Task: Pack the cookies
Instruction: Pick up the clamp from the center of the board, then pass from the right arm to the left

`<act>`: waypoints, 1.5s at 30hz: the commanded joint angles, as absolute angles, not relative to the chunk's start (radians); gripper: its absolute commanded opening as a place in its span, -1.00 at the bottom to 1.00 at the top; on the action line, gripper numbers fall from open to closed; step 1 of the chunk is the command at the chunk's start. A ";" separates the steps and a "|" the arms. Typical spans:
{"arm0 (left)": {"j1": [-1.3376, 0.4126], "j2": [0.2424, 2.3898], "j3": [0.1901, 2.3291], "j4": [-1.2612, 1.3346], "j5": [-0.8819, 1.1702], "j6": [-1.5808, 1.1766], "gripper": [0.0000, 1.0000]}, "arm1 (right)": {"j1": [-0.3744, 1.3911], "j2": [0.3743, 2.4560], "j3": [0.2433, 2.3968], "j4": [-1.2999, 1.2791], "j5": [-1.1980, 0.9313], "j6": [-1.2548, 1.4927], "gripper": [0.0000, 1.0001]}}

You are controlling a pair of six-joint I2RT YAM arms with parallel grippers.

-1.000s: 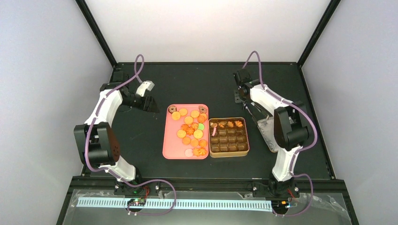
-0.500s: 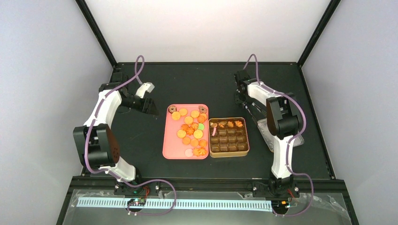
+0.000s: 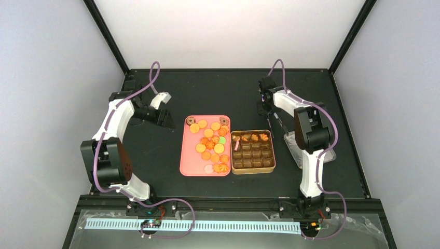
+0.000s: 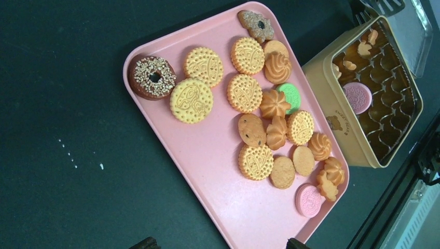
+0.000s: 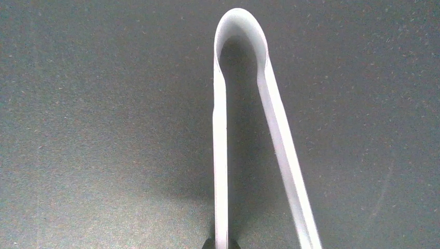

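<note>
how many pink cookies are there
2: a pink cookie at the tray's edge, and a second pink cookie in the tin. None seems hidden.

Top + L-wrist cams share cookies (image 3: 208,133).

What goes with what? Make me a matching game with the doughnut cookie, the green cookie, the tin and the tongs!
Things:
1. doughnut cookie
2. green cookie
3. tin
4. tongs

Clues:
A. shiny silver
B. has a pink cookie inside
C. at a corner of the pink tray
D. tucked beside swirly orange cookies

Pairs: 1-C, 2-D, 3-B, 4-A
</note>
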State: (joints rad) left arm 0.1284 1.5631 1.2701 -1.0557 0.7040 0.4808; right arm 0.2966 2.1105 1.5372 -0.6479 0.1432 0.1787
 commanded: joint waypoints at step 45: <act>0.113 1.532 1.316 -1.100 0.724 0.511 0.30 | 0.953 1.658 1.154 0.127 0.737 0.223 -0.98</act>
